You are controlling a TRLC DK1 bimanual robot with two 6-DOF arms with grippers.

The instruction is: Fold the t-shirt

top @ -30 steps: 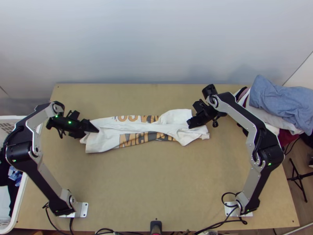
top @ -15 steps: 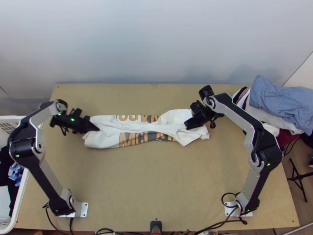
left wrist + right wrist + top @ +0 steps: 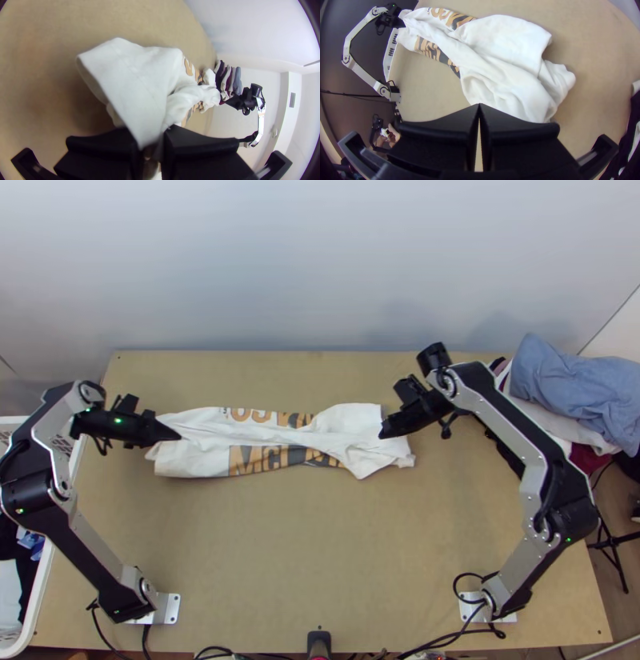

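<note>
The white t-shirt (image 3: 344,434) lies as a long, narrow, wrinkled strip across the table, orange and grey print showing along both sides of a central ridge. At its left end is my left gripper (image 3: 178,437); in the left wrist view the same gripper (image 3: 150,141) is shut on a fold of white cloth (image 3: 133,76), slightly raised. Over the shirt's right part stands my right gripper (image 3: 383,434). The right wrist view shows this gripper (image 3: 479,106) shut, fingertips together with no cloth between them, the bunched white end (image 3: 516,83) just beyond.
A pile of clothes with a blue garment (image 3: 572,384) on top stands at the table's right back corner. At the left edge is a white basket (image 3: 40,592) with clothes. Bare wood (image 3: 320,556) lies in front of the shirt.
The left gripper has moved left, and the whole shirt has slid left with it. The right arm's elbow has swung outward to the right, while its fingertips stay near the same spot over the shirt.
</note>
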